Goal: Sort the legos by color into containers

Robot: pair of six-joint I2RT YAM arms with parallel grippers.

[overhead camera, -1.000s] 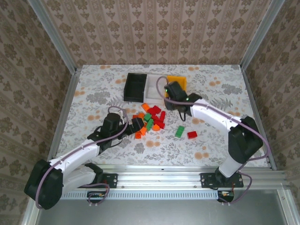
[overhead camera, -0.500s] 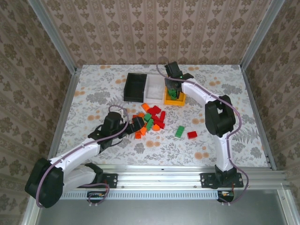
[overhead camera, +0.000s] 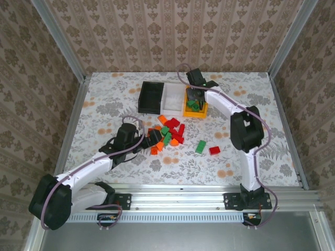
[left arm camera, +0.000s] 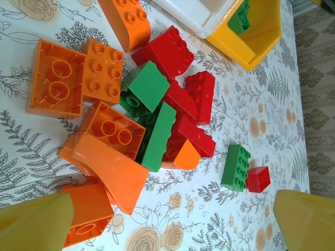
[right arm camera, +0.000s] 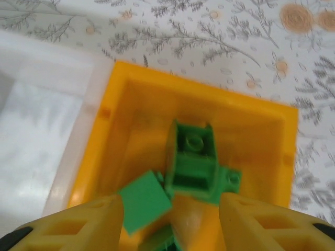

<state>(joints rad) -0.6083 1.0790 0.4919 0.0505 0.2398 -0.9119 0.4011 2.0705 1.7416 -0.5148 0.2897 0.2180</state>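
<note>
Overhead first, entries run from largest to smallest.

Walls: brown damask-pattern paper, edged by plain aluminium rails.

Tabletop: flat, with a pale print of grey foliage and orange blossoms.

Right arm: white shells and black joints, extended to the far row of bins.

Left arm: same build, stretched toward the brick pile.

Black bin, white bin, yellow-orange bin: three rectangular open-top plastic containers. They stand side by side and touching at the far centre, black on the left and yellow-orange on the right. The right wrist view shows the white one as glossy and smooth.

Right tool: yellow fingers spread, released and grasping nothing. It hovers over the yellow-orange bin. Its wrist view shows several green bricks lying loose inside that bin, slightly blurred.

Left tool: yellow fingers wide apart, released, at the left edge of the pile. An orange brick sits just beside the finger at the lower left of the left wrist view.

Brick pile: red, orange and green studded plastic legos heaped on the tabletop, on the near side of the bins. The left wrist view shows round studs on the bricks. It also shows two overturned orange bricks with hollow, tubed undersides, and one orange piece with a curved slope.

Lone green brick and lone red brick: right of the pile and apart from it, lying close together.
</note>
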